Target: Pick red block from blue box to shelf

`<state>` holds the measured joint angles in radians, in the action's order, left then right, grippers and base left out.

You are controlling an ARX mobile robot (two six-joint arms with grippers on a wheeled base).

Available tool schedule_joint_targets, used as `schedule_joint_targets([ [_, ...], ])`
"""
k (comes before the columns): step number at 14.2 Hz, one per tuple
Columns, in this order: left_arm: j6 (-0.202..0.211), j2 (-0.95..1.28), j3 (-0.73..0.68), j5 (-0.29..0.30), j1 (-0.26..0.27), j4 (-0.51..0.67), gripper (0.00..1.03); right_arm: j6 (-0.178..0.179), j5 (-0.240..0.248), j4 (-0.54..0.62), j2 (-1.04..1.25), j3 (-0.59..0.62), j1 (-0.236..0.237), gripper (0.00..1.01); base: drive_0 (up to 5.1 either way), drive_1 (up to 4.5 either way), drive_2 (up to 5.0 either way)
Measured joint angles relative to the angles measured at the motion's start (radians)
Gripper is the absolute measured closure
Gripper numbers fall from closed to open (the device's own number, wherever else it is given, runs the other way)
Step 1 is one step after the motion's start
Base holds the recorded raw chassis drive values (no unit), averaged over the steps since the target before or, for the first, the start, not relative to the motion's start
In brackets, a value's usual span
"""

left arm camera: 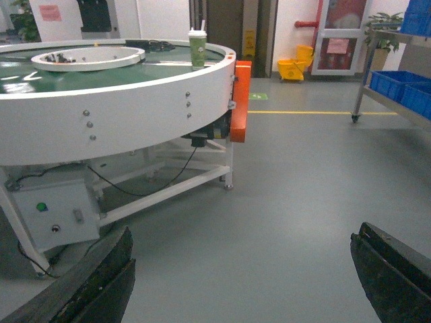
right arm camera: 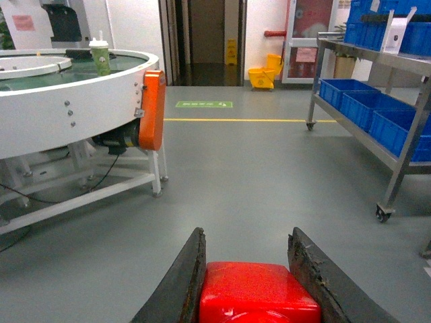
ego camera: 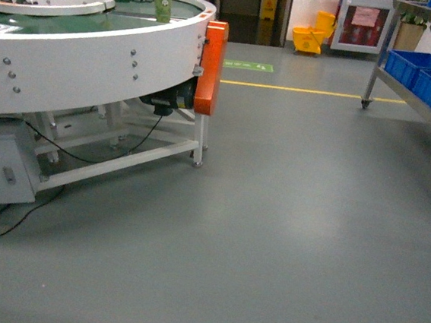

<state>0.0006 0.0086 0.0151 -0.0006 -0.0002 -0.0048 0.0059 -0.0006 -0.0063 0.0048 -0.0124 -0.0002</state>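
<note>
While the block (right arm camera: 259,293) is carried toward the shelf (right arm camera: 377,94), seen ahead on the right with blue crates (right arm camera: 367,101) on its tier, the grip should be kept firm and base motion smooth. The block is clamped between the right fingers (right arm camera: 188,282), low in the right wrist view. Its stud and long axis cannot be determined, since only a rounded red face is shown. The left fingers (left arm camera: 101,282) are spread apart, empty.

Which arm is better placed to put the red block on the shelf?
The right. Its pincer is shut on the red block, and the shelf stands ahead to its right. The left pincer is open and holds nothing, with the shelf further off.
</note>
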Motion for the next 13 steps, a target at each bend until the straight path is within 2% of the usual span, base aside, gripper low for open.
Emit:
schedule_joint_targets([
  [13, 0.000, 0.000, 0.000, 0.000, 0.000, 0.001, 0.05, 0.000, 0.000, 0.006, 0.000, 0.000, 0.000, 0.72, 0.0, 4.32, -4.3],
])
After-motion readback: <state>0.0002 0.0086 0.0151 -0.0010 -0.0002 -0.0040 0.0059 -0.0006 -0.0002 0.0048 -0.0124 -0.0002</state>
